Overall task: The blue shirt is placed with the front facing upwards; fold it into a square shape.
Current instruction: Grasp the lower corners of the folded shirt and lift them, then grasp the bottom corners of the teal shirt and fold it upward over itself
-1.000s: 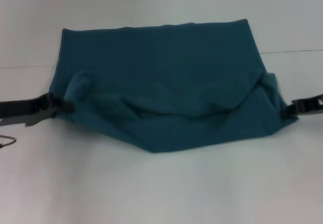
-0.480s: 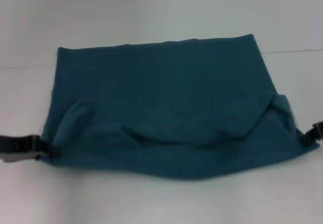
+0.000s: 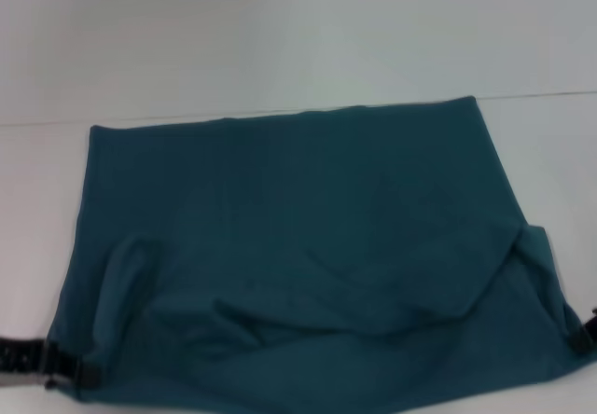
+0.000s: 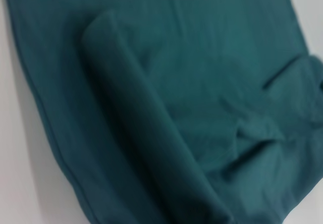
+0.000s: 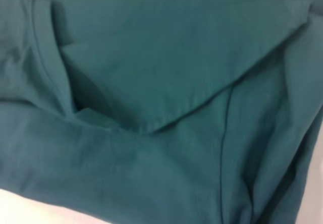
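Your blue shirt point(image 3: 298, 246) now fills most of the head view on the white table point(image 3: 280, 32). Over the last second it has been drawn steadily toward the robot, and its near edge, which hung in a sagging point, has widened out toward the bottom of the frame. I read that as the grippers pulling the doubled cloth back and out to flatten it, so you are partway through the fold, not yet at a square.

The fabric is plain teal knit, soft and matte, with no print showing. The far edge is straight and crisp, while the near half carries loose diagonal creases. In the left wrist view one side is rolled into a rounded tube-like fold; the right wrist view shows a hemmed flap lying over a seamed layer.

The left gripper point(image 3: 65, 369) sits at the near left corner and the right gripper point(image 3: 586, 335) at the near right edge — both are clamped on the cloth.
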Robot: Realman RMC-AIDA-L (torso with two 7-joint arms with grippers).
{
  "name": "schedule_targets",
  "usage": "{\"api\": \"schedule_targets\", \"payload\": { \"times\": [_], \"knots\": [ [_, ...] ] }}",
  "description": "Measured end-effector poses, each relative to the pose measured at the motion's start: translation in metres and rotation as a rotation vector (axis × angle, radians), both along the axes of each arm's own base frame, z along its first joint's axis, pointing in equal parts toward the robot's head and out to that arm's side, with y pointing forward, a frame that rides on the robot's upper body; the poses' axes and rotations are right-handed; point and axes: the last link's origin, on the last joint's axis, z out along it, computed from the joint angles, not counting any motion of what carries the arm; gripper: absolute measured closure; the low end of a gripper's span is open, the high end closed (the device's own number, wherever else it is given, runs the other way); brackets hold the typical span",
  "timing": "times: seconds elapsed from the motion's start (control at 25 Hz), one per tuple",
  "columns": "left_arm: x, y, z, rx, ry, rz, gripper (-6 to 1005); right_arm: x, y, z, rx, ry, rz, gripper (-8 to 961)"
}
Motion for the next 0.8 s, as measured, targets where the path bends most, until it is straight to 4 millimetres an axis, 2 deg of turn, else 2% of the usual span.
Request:
{"api": "schedule_targets", "payload": {
  "times": [0.52,0.68,0.8],
  "knots": [
    [-0.013,-0.029,-0.009,-0.159,0.072,0.037,957,0.009,-0.027,-0.004,-0.103,0.001,-0.035,861],
    [-0.014,-0.032,-0.009,-0.173,0.078,0.034,957,0.008,-0.032,-0.004,-0.127,0.026,-0.03,857],
    [-0.008,-0.025,-0.005,-0.153,0.055,-0.001,957,0.001,-0.029,0.0,-0.097,0.098,0.005,853]
  ]
}}
